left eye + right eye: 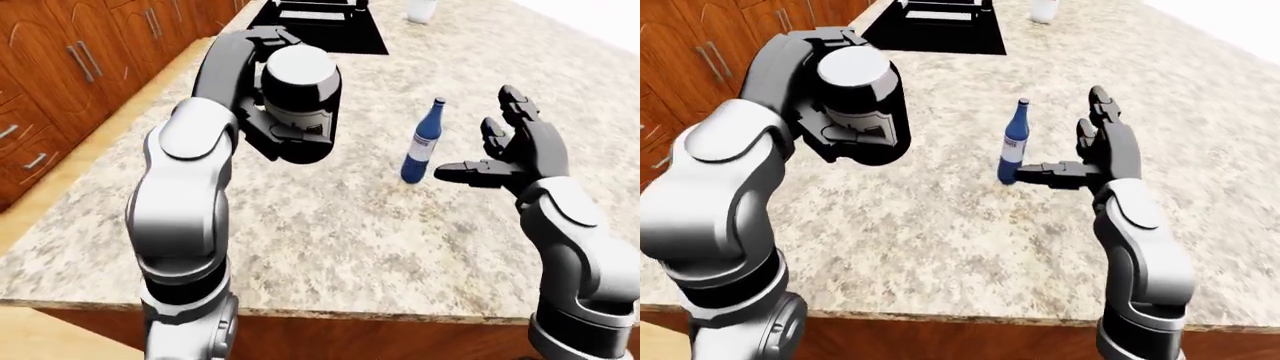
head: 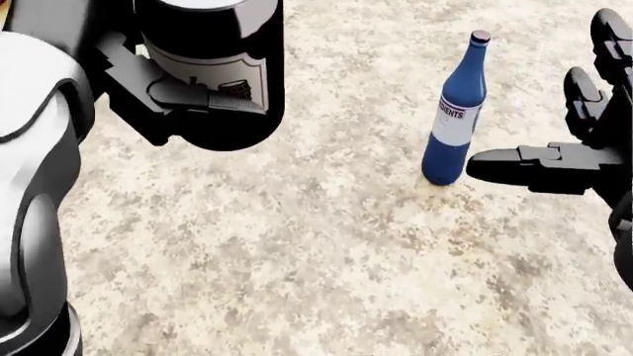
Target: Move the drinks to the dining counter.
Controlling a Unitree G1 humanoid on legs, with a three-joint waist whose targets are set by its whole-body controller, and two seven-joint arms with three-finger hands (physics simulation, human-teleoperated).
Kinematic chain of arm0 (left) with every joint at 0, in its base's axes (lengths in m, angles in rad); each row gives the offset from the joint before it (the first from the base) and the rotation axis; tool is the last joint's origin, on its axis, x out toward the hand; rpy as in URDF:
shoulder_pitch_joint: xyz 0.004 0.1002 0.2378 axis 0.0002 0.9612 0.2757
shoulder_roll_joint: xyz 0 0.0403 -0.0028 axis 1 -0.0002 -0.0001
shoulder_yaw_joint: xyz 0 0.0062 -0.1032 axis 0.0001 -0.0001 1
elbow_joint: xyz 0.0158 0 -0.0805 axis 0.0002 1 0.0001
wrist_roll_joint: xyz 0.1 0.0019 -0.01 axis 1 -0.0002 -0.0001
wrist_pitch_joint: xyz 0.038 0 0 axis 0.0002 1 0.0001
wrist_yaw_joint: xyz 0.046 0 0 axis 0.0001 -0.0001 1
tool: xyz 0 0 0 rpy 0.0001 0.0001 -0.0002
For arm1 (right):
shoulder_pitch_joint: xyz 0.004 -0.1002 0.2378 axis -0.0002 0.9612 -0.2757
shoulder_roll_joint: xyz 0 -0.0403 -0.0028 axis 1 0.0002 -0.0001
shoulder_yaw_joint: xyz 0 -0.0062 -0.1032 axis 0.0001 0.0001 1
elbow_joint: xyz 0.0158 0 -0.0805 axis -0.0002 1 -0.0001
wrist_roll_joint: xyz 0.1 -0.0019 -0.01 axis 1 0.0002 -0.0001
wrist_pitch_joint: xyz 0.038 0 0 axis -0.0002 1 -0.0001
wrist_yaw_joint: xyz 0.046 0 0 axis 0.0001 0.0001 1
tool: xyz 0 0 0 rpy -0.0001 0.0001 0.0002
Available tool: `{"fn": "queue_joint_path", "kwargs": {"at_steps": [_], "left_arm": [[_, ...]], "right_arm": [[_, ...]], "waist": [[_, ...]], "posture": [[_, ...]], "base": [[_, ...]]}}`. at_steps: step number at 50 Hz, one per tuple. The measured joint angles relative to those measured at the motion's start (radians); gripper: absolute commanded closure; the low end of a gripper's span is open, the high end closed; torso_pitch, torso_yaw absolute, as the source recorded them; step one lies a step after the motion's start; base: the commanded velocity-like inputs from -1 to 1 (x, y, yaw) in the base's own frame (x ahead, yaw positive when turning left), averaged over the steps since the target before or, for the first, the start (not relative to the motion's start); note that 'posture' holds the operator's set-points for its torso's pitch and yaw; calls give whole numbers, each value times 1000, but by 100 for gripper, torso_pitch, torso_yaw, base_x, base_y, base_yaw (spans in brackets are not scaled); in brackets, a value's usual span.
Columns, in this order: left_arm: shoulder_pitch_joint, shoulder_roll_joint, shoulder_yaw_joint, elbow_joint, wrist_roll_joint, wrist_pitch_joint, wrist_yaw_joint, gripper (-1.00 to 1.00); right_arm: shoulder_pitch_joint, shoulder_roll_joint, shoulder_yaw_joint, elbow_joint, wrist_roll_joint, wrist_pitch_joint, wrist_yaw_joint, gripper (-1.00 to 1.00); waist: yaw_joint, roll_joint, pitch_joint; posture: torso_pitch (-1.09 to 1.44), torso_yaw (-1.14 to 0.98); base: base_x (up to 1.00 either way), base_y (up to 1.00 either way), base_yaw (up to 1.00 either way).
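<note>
A blue bottle (image 2: 454,117) with a white label stands upright on its own on the speckled granite counter (image 2: 297,259). My right hand (image 2: 554,111) is open just to the right of it; the thumb (image 2: 525,165) points at the bottle's base with a small gap, and the fingers are spread upward. My left hand (image 2: 193,95) is shut on a black can (image 2: 213,59) with a white top and a pale label, held above the counter at the upper left of the head view. The left forearm hides part of the can.
A black cooktop (image 1: 320,22) is set into the counter at the top of the left-eye view, with a white cup (image 1: 421,9) beside it. Wooden cabinets (image 1: 60,60) line the left. The counter's near edge (image 1: 300,309) runs along the bottom.
</note>
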Motion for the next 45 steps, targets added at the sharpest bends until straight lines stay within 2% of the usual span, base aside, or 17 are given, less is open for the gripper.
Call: {"fn": "queue_joint_path", "kwargs": {"at_steps": [5, 13, 27, 33, 45], "left_arm": [[0, -51, -23, 95, 27, -73, 3, 100], [-30, -110, -23, 314, 46, -228, 26, 100], [-87, -154, -9, 707, 23, -516, 113, 100], [-98, -145, 0, 914, 12, -679, 170, 100], [-102, -136, 10, 1075, 16, -836, 246, 100]], "right_arm": [[-23, -49, -62, -80, 59, 74, -18, -100], [-58, -107, -98, -145, 152, 168, -65, -100], [-77, -146, -99, -172, 252, 197, -126, -100], [-82, -152, -94, -178, 274, 200, -146, -100], [-76, -149, -86, -181, 295, 193, -166, -100]], "waist": [[-5, 3, -3], [-9, -3, -4], [-7, -17, -7], [-8, -18, -9], [-6, -20, -12]], "posture": [[0, 0], [0, 0], [0, 0], [0, 0], [0, 0]], "base": [[0, 0, 0], [0, 0, 0], [0, 0, 0], [0, 0, 0], [0, 0, 0]]}}
